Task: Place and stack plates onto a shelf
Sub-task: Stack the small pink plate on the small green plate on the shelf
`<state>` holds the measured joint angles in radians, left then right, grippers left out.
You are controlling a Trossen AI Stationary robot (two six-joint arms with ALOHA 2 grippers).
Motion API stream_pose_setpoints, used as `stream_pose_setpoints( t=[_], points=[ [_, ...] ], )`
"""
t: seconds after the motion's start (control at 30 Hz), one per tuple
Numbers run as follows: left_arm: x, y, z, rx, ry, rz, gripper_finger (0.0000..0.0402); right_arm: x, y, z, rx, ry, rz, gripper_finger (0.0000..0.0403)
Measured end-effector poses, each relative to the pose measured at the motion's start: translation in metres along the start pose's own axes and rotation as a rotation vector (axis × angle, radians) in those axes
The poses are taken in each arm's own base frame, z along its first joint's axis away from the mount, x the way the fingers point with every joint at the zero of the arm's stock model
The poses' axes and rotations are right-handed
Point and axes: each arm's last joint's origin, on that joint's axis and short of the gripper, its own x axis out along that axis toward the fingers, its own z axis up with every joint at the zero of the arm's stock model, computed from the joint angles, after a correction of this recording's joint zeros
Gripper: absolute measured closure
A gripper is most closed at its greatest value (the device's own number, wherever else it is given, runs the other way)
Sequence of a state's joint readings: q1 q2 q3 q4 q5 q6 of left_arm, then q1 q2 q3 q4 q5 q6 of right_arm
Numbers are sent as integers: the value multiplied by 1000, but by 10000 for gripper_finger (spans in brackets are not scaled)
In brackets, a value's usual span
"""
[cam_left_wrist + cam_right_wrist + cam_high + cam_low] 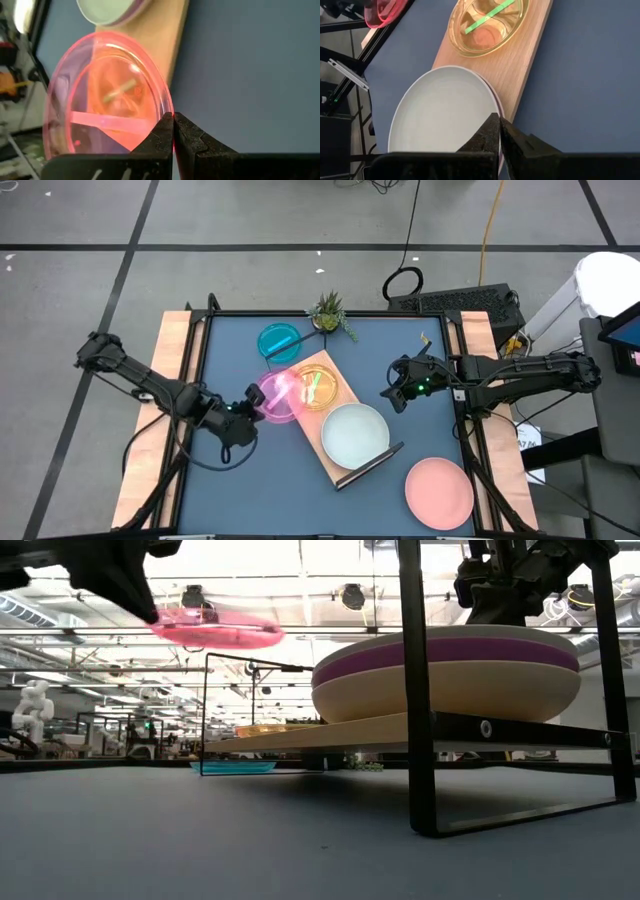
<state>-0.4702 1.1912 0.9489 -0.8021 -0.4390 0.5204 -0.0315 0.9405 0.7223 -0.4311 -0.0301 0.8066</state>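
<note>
My left gripper (252,402) (173,120) is shut on the translucent magenta plate (280,395) (215,630), which hangs in the air over the left end of the wooden shelf (520,75) (330,735). On the board lie an orange plate with green showing in it (318,388) (490,25) and a stack of large plates, pale blue-white on top (355,433) (445,112), with purple and cream below (450,665). The cyan plate (279,342) and the salmon pink plate (439,492) rest flat on the table. My right gripper (395,392) (499,122) is shut and empty, above and to the right of the stack. My left gripper pinches the magenta plate's rim (162,107) between its two fingers, at the edge nearest the table's left side. The fingers come in slanting steeply down from the left. The plate is lifted clear, slightly tilted, above the orange plate.
A small potted plant (328,312) stands at the table's far edge. The shelf's black wire frame (370,465) (415,690) rises at both ends of the board. Bare blue tabletop (250,490) lies near and to the left of the shelf.
</note>
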Motion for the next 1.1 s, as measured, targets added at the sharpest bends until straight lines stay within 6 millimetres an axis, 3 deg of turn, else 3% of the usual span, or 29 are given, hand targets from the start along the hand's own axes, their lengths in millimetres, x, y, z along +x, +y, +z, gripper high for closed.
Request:
stream_pose_setpoints(
  t=[0.7, 0.87, 1.1],
  points=[
    [17, 44, -14, 146, -72, 60, 399, 0, 1, -1, 0, 20, 18, 403],
    [33, 51, -21, 161, -11, 34, 399, 0, 0, -1, 1, 20, 18, 403],
    [51, 64, -19, 152, -55, 59, 399, 0, 0, -1, 5, 24, 15, 403]
  ],
)
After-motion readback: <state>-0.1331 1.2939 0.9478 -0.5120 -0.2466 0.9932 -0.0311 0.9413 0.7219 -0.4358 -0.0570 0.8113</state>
